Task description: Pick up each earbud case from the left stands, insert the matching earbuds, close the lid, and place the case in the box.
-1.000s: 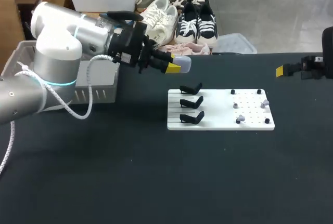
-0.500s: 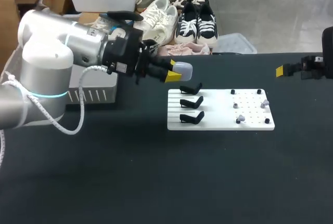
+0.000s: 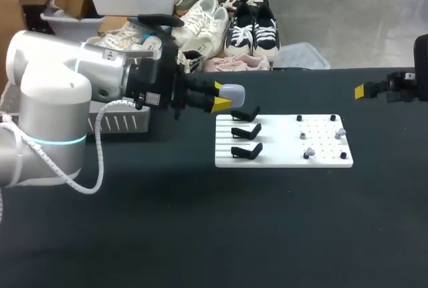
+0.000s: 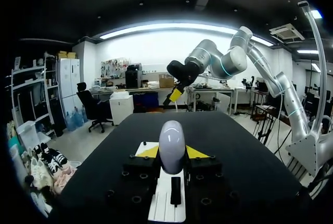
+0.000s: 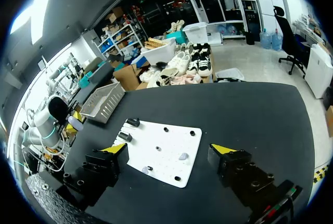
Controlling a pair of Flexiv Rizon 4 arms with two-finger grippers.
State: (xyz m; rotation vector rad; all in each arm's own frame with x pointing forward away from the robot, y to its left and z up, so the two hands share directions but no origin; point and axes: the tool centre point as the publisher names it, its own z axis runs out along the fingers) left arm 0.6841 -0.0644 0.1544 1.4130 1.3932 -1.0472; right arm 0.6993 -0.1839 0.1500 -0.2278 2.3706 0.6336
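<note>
My left gripper [image 3: 221, 99] is shut on a pale, rounded earbud case [image 3: 233, 93], held in the air just behind and left of the far stand [image 3: 246, 113]. In the left wrist view the case [image 4: 172, 146] stands upright between the yellow tips of that gripper [image 4: 172, 153]. Three black stands on the left part of the white board [image 3: 283, 158] carry nothing. Small pale earbuds [image 3: 341, 131] lie on the board's right part. My right gripper [image 3: 364, 90] hangs open at the table's far right; its wrist view shows the fingers [image 5: 115, 148] wide apart over the board [image 5: 171, 146].
A grey slatted basket [image 3: 124, 122] sits at the table's back left, partly behind my left arm; it also shows in the right wrist view [image 5: 103, 102]. Black pegs [image 3: 299, 118] dot the board's right half.
My left arm has swung, and its gripper with the case has come slightly higher and nearer the stands. Less of the grey basket shows. My right arm has stayed still.
</note>
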